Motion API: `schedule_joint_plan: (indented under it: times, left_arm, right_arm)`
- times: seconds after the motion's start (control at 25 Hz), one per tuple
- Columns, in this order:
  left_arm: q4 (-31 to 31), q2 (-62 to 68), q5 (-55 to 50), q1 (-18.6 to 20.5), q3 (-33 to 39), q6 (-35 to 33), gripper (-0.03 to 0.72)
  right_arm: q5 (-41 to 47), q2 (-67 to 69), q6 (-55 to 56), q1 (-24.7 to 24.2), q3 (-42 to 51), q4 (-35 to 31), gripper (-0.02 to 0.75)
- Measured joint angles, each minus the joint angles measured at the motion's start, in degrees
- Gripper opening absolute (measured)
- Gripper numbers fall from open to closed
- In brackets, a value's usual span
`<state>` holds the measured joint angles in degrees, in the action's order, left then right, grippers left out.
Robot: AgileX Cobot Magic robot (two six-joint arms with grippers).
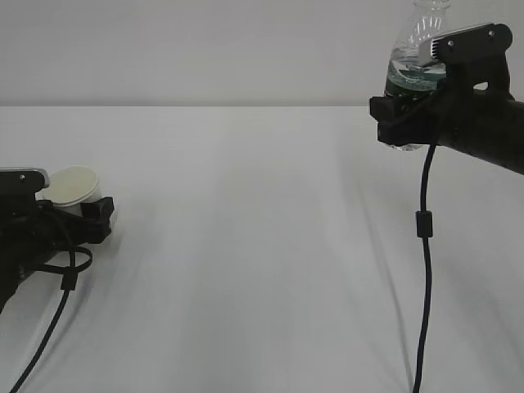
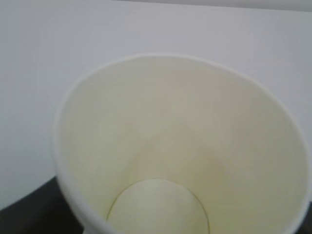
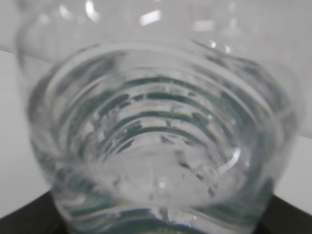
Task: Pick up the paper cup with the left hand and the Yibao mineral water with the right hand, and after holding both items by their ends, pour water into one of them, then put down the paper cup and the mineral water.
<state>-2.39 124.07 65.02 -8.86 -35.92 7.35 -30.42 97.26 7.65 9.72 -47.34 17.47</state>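
The white paper cup [image 1: 72,187] sits at the far left, close above the table, its mouth up and tipped a little. My left gripper [image 1: 90,214] is shut on its lower part. In the left wrist view the cup's cream inside [image 2: 185,146] fills the frame and the fingers show dark at the lower corners. At the upper right, high above the table, my right gripper [image 1: 405,115] is shut on the lower body of the Yibao mineral water [image 1: 417,49], neck up, with water showing inside. In the right wrist view the ribbed bottle [image 3: 156,136] with its green band covers the jaws.
The white table [image 1: 262,246] spreads between the two arms, with a pale wall behind. A black cable [image 1: 424,270] hangs from the right arm down to the front edge. Another cable [image 1: 49,327] loops under the left arm.
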Motion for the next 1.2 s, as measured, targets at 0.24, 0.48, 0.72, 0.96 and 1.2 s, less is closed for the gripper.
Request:
schedule_joint_plan:
  times: [0.24,0.48,0.72,0.96,1.2]
  left_arm:
    - [0.0,0.0,0.0,0.0,-0.1,0.0,0.594]
    - [0.0,0.0,0.0,0.0,-0.1,0.0,0.542]
    - [0.0,0.0,0.1,0.0,-0.1,0.0,0.464]
    - [0.3,0.0,0.3,0.0,-0.1,0.0,0.458]
    - [5.1,0.0,0.3,0.0,-0.1,0.0,0.456]
  right_arm:
    - [0.0,0.0,0.0,0.0,0.0,0.0,0.462]
    - [0.0,0.0,0.0,0.0,0.0,0.1,0.462]
    - [0.0,0.0,0.0,0.0,0.0,0.1,0.462]
    - [0.1,0.0,0.1,0.0,0.0,0.1,0.462]
    - [0.2,0.0,0.1,0.0,0.0,0.1,0.462]
